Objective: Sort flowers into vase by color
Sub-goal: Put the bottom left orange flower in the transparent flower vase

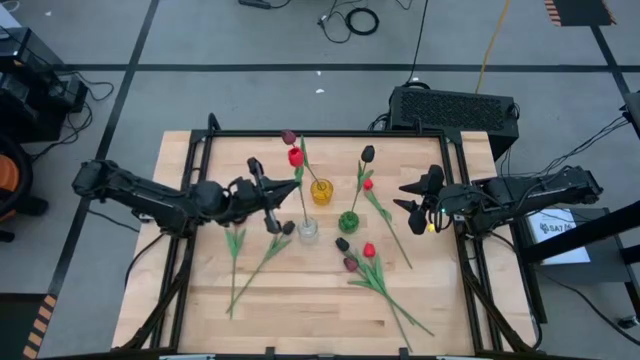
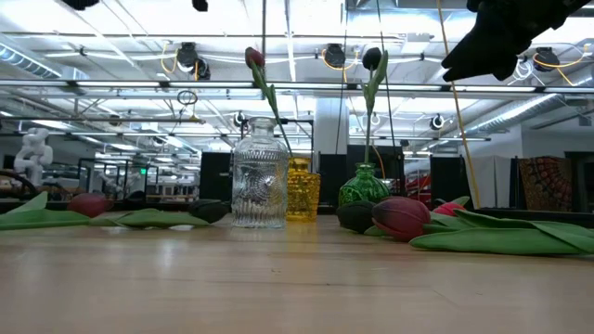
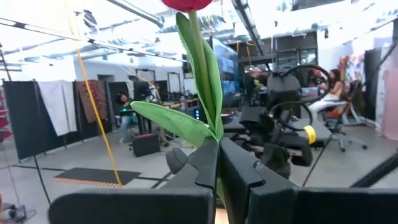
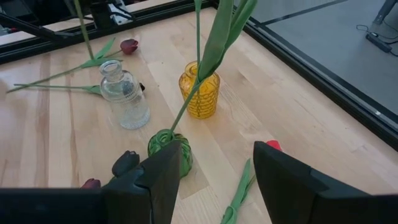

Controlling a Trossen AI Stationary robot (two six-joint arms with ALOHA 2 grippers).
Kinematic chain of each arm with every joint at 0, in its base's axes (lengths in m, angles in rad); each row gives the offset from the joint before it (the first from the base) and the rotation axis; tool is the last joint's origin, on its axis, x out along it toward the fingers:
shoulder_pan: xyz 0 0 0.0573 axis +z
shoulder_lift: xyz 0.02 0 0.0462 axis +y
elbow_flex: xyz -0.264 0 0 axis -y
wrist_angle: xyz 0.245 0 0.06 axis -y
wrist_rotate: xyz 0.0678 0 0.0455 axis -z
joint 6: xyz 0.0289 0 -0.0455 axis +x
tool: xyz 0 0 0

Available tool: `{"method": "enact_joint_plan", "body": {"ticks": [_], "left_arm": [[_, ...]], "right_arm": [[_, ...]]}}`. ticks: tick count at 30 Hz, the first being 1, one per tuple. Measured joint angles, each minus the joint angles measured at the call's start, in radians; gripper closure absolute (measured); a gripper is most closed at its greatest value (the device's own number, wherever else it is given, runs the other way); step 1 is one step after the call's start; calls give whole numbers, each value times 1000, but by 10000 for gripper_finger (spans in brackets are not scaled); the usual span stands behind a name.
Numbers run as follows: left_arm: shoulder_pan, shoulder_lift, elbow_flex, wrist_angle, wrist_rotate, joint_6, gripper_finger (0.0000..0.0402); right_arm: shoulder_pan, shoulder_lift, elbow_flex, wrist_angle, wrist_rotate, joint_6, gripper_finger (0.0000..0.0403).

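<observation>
High view: left end effector point(image 1: 272, 205) is clamped on the stem of a red tulip point(image 1: 295, 157), which stands roughly upright, its head up near the maroon tulip point(image 1: 289, 137) that stands in the yellow vase point(image 1: 307, 230). Left wrist view confirms the grip: jaws pinched on the stem just below the leaf point(image 3: 171, 118).

Right end effector point(image 1: 415, 205) sits spread and empty near the desk's point(image 1: 300, 310) right edge, looking across at the green vase point(image 4: 169, 149) and yellow vase point(image 4: 200, 93).

Risks from here, as I judge them:
- Three vases sit close together. Lowering the stem into the wrong mouth puts red in with maroon; the yellow vase already holds a maroon one.
- Vase necks are narrow and the stem is thin and floppy. If the tip misses the mouth it may buckle, or shove a vase over; the clear vase looks the easiest to tip.
- The held leaf sticks out sideways and could snag the stems already standing in the vases and drag them out.
- Grip is on a thin stem, so it could twist in the jaws and swing off line.

Loose tulips point(image 1: 369, 251) lie on the desk to the right of the vases, fewer point(image 1: 235, 240) on the left.
</observation>
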Motion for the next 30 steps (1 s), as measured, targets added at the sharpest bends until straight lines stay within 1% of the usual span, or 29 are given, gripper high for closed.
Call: {"method": "enact_joint_plan", "body": {"ticks": [5, 11, 18, 25, 30], "left_arm": [[0, 53, 0, 19, 0, 34, 388], [15, 71, 0, 24, -7, 34, 388], [33, 77, 0, -69, 0, 36, 388], [32, 74, 0, -12, 3, 104, 388], [22, 74, 0, 3, 3, 83, 388]], "right_arm": [[0, 0, 0, 0, 0, 0, 211], [0, 0, 0, 0, 0, 0, 211], [0, 0, 0, 0, 0, 0, 211], [0, 0, 0, 1, 0, 0, 211], [0, 0, 0, 4, 0, -8, 211]]}}
